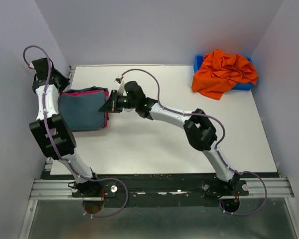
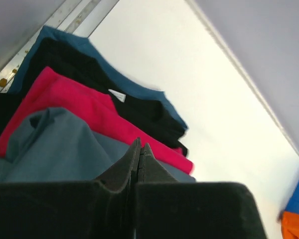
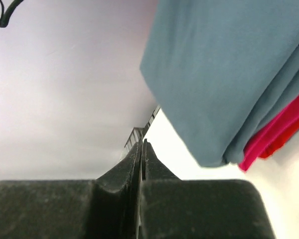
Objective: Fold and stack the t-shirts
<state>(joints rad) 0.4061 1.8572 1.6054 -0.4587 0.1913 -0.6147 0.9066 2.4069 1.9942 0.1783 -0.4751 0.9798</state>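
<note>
A folded stack of t-shirts lies at the table's left side, with the slate grey-blue shirt [image 1: 82,109] on top and the magenta-red shirt [image 1: 106,118] showing at its right edge. My right gripper [image 1: 109,105] is shut and empty at the stack's right edge. My left gripper [image 1: 64,88] is shut and empty at the stack's far left corner. In the left wrist view my left gripper [image 2: 141,145] is over the grey-blue shirt [image 2: 55,144], with the magenta shirt [image 2: 89,109] beneath it. The bright orange shirt [image 1: 223,72] lies crumpled on the blue bin.
The blue plastic bin [image 1: 198,61] stands at the table's far right corner. The left wrist view shows a black garment [image 2: 89,69] and a teal-blue one [image 2: 134,87] lower in the stack. Grey walls close in on the left, back and right.
</note>
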